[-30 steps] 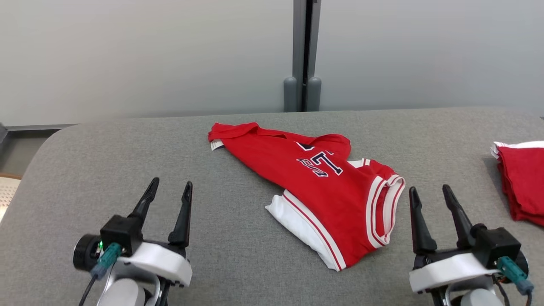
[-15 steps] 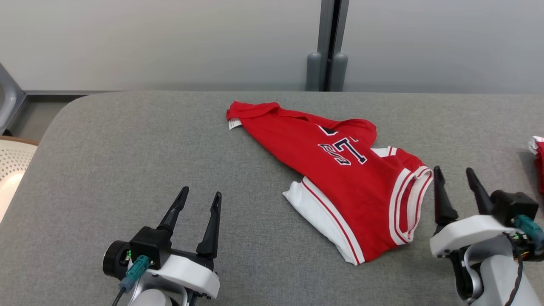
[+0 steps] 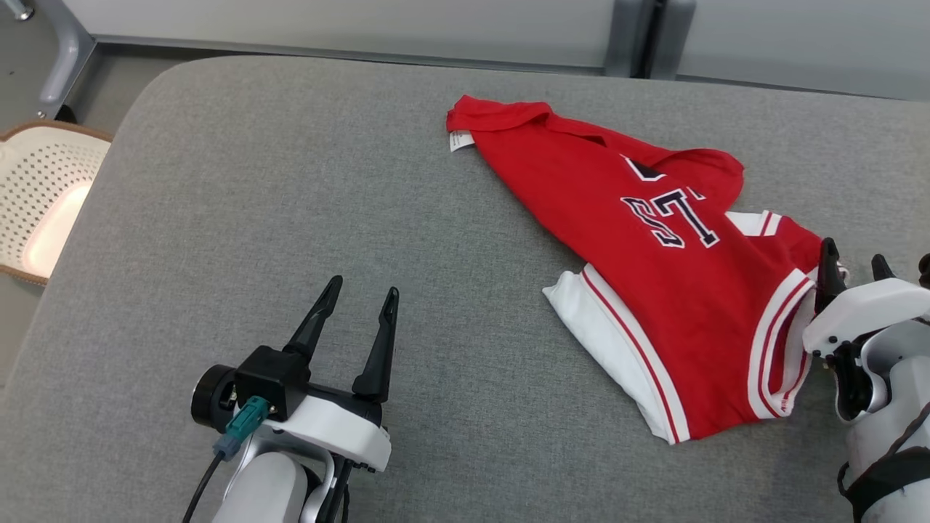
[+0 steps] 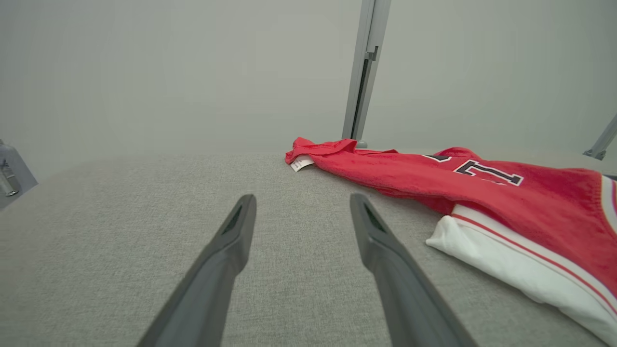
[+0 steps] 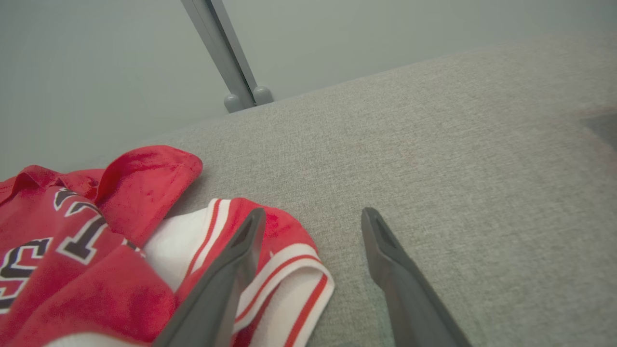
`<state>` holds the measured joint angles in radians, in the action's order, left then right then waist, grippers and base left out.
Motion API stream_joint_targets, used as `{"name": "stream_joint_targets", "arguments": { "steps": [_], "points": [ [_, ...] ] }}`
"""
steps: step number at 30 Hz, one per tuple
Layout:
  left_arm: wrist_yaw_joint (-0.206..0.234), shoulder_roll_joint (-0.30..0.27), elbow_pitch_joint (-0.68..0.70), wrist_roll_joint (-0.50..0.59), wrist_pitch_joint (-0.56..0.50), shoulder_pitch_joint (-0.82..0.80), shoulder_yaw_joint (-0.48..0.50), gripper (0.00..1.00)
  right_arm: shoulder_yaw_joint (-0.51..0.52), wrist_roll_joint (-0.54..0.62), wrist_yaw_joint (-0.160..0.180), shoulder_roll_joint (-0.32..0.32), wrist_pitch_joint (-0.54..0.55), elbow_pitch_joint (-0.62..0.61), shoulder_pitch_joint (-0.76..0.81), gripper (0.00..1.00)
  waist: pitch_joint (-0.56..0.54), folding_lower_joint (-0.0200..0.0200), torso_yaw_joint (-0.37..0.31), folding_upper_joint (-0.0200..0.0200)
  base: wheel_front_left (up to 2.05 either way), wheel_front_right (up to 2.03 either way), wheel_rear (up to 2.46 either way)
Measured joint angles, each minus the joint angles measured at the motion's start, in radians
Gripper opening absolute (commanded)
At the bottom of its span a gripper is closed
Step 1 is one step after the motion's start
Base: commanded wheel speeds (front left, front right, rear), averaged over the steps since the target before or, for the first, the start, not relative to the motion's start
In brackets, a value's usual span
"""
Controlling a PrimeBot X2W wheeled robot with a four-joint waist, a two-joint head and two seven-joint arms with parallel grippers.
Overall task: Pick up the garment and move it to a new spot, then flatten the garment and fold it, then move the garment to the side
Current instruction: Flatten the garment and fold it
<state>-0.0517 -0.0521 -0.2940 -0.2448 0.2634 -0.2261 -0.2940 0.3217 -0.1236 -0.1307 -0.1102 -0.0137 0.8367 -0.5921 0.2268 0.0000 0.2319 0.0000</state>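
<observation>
The garment [image 3: 654, 247] is a red top with white striped trim and dark letters, lying crumpled on the grey table [image 3: 290, 189]. It also lies to the right in the left wrist view [image 4: 506, 193] and at lower left in the right wrist view [image 5: 111, 250]. My left gripper [image 3: 362, 299] stands open over bare cloth, well to the garment's left, with nothing between its fingers [image 4: 301, 202]. My right gripper [image 3: 854, 260] is open at the garment's striped right edge. One of its fingers [image 5: 241, 241] hangs over the trim and the other is over bare table.
A perforated cream basket stands past the table's left edge. Grey wall panels and a post [image 3: 639, 36] run behind the far edge. A metal leg [image 3: 62, 51] shows at top left.
The head camera has tilted down and turned left, so the whole picture shifted; the red pile at the right left the view. My right gripper now stands at the garment's striped edge.
</observation>
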Motion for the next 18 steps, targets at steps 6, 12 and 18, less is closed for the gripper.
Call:
{"name": "stream_joint_targets", "arguments": {
  "steps": [6, 12, 18],
  "points": [
    [-0.001, 0.001, -0.007, 0.0, 0.0, -0.013, 0.001, 1.0, -0.009, 0.021, 0.0, -0.025, 0.014, 0.112, -0.045, 1.0, 0.027, 0.0, 0.025, 0.0, 0.0, 0.0, 0.0],
    [0.002, 0.002, -0.011, -0.003, 0.0, -0.019, -0.003, 1.0, -0.065, -0.022, 0.0, -0.021, 0.009, 0.178, -0.064, 0.0, 0.009, 0.0, 0.01, 0.0, 0.0, 0.0, 0.0],
    [0.008, 0.003, -0.021, -0.005, 0.0, -0.001, -0.001, 1.0, -0.14, -0.151, 0.0, 0.002, -0.03, 0.157, -0.06, 0.0, -0.031, -0.0001, -0.017, 0.0, 0.0, 0.0, 0.0]
  ]
}}
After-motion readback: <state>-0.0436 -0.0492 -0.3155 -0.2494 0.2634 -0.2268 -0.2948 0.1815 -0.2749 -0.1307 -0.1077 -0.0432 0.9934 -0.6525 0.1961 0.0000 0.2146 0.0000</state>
